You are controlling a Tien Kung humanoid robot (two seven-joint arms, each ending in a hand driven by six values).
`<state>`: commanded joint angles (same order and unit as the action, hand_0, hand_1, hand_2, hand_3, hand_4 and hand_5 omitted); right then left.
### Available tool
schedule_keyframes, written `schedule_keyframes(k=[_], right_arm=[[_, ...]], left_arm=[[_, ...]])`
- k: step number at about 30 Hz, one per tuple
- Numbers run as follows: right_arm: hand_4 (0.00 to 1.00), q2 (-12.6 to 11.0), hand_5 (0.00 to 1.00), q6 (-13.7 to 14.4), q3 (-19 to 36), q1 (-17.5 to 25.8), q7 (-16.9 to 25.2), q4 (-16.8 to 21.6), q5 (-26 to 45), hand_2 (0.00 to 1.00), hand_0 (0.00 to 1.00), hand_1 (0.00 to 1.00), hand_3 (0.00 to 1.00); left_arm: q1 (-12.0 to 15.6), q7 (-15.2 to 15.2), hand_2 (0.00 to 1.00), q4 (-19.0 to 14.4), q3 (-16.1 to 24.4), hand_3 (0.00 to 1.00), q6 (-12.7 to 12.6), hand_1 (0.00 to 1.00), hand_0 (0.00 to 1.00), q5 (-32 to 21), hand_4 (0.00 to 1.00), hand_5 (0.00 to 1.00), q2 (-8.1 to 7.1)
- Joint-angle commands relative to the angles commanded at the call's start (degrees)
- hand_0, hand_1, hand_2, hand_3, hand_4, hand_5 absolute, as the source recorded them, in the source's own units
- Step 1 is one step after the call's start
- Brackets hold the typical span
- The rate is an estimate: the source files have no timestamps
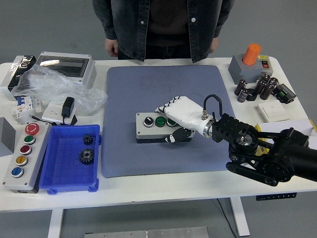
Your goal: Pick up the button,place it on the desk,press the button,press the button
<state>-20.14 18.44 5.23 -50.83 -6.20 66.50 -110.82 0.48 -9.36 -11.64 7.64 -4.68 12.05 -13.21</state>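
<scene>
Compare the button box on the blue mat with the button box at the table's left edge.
The button box on the mat shows a black knob and a green button in one short row, with the right hand covering its right end; the left-edge button box is longer, untouched, and carries red, green, red, yellow and blue buttons. The first lies crosswise, the second runs front to back. Both are grey.
</scene>
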Motion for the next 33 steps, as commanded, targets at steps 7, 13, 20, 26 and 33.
schedule_keyframes(k=[7, 13, 20, 26, 33], right_arm=[[0.803, 0.0, 0.167, -0.7, 0.3, 0.0, -0.2, 0.1, 0.1, 0.757, 0.76, 0.722, 0.79], [0.867, 0.1, 0.213, -1.2, 0.5, 0.0, -0.3, 0.0, 0.4, 0.776, 0.761, 0.729, 0.825], [0.946, 0.1, 0.282, -1.6, 0.7, 0.0, -0.5, -0.2, 1.6, 0.788, 0.761, 0.731, 0.835], [0.998, 0.2, 0.363, -2.2, 0.9, -0.2, -1.0, 0.1, 3.2, 0.792, 0.761, 0.733, 0.848], [0.998, 0.0, 0.425, -3.1, 1.2, -0.3, -1.7, 0.5, 7.9, 0.788, 0.752, 0.735, 0.836]], left_arm=[[0.0, 0.0, 0.62, 0.0, 0.0, 0.638, 0.1, 0.688, 0.669, 0.1, 0.599, 0.377, 0.02], [0.0, -0.1, 0.619, 0.0, 0.0, 0.636, 0.2, 0.687, 0.669, 0.2, 0.597, 0.377, 0.06], [0.0, 0.1, 0.619, 0.0, -0.1, 0.634, 0.1, 0.687, 0.669, 0.1, 0.594, 0.378, 0.09], [0.0, 0.2, 0.614, 0.0, 0.0, 0.632, -0.1, 0.688, 0.666, 0.2, 0.589, 0.379, 0.14], [0.1, 0.3, 0.614, 0.0, 0.2, 0.632, -0.1, 0.688, 0.666, 0.5, 0.585, 0.377, 0.19]])
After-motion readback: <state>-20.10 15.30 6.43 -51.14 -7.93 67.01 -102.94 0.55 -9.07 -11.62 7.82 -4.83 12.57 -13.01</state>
